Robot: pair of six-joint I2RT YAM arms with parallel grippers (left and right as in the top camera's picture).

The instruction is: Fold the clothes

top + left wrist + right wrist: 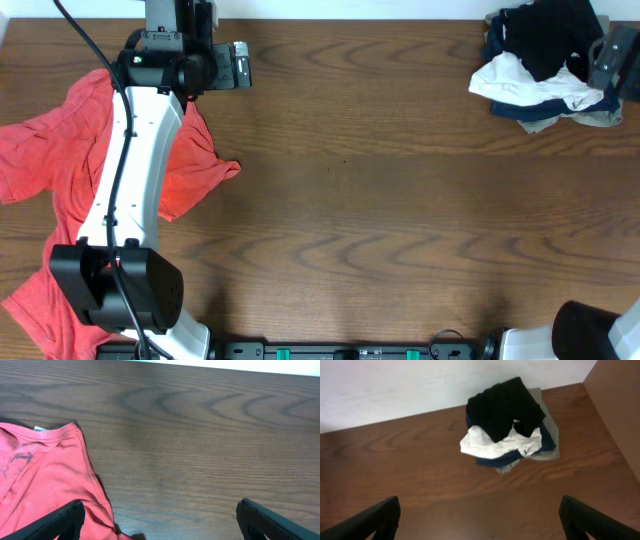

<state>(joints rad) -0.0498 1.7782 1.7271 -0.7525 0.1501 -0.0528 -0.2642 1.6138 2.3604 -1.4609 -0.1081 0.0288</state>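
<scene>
Coral-red T-shirt [40,150] sprawls left under the left arm [135,160]; heaped clothes [530,80] far right.

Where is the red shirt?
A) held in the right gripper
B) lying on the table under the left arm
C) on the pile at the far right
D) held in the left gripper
B: the red shirt lies spread on the table beneath the left arm. The left gripper is open and empty beside it, and the pile shows no red.
</scene>
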